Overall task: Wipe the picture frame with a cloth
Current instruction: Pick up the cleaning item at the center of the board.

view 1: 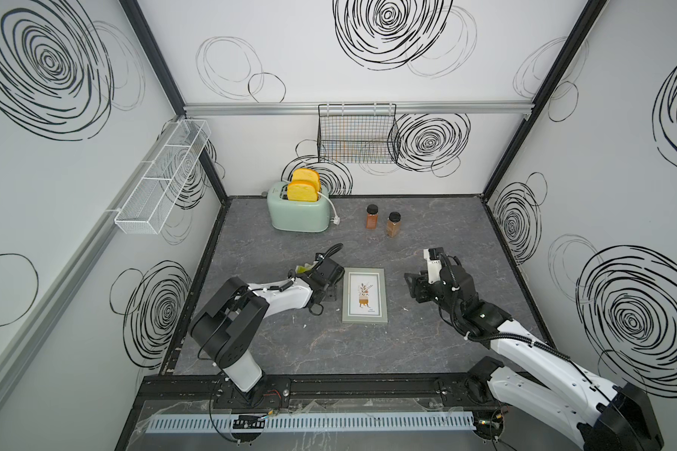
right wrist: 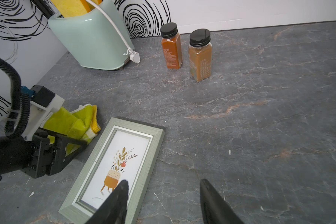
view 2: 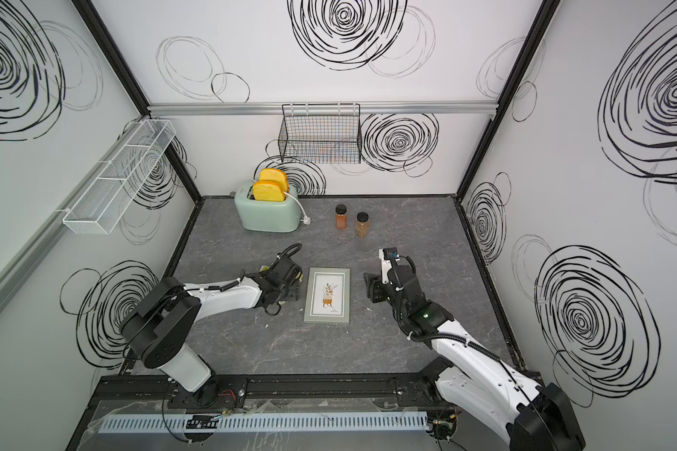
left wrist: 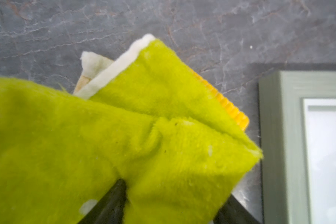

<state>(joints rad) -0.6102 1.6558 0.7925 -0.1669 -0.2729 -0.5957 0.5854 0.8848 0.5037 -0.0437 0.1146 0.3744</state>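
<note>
Left end effector (left wrist: 171, 201): fingers (left wrist: 113, 199) either side of a fold of cloth (left wrist: 124, 135), fabric bunched between them; gripping or only straddling, cannot tell. Cloth crumpled on desk (right wrist: 241, 120), yellow-green with cream edge, just beside frame (view 1: 364, 295) on its left long side; touching or not, cannot tell.

Right end effector (right wrist: 163, 201): jaws apart, nothing between, hanging above desk to right of frame.

Frame flat on desk, face up, between the two arms. Long axis running from near edge toward back wall; drawn plant's top toward back wall, pot toward robot.

Containers: toaster (view 1: 298, 213) at back left of desk, two yellow slices (view 1: 303, 186) standing in slots, cord draped down its side. Two jars (view 1: 372, 216) (view 1: 394, 224) right of toaster, upright, black lids on, brown-orange powder inside. Black wire basket (view 1: 358, 134) on back wall; contents unclear through mesh. White mesh tray (view 1: 161, 177) on left wall, three compartments.
</note>
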